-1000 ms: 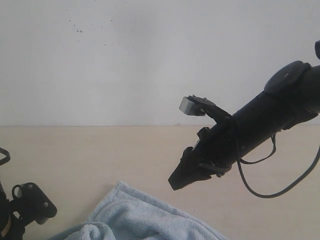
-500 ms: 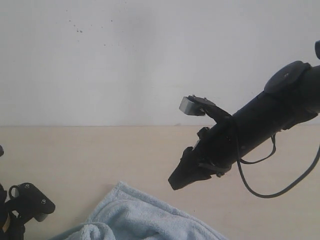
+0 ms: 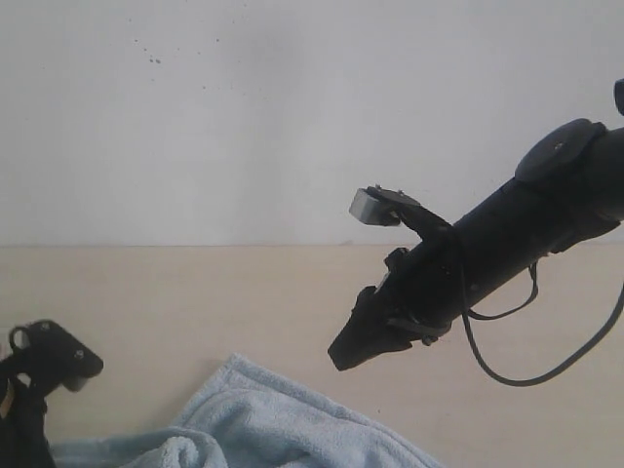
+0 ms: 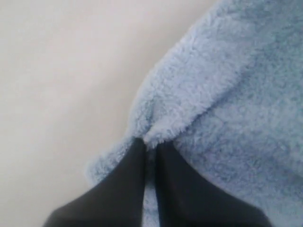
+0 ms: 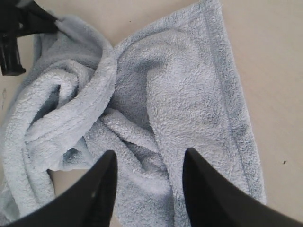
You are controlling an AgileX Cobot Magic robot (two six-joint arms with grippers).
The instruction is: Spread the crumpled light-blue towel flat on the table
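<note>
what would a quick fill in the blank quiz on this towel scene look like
1. The towel is light-____ in colour.
2. The left gripper is ____ on the towel.
3. The right gripper hangs over the towel with its jaws ____.
Missing words: blue; shut; open.

The towel (image 3: 283,424) lies on the table (image 3: 195,292); left tool (image 4: 150,144) at its edge; right tool (image 5: 150,156) above it.
</note>
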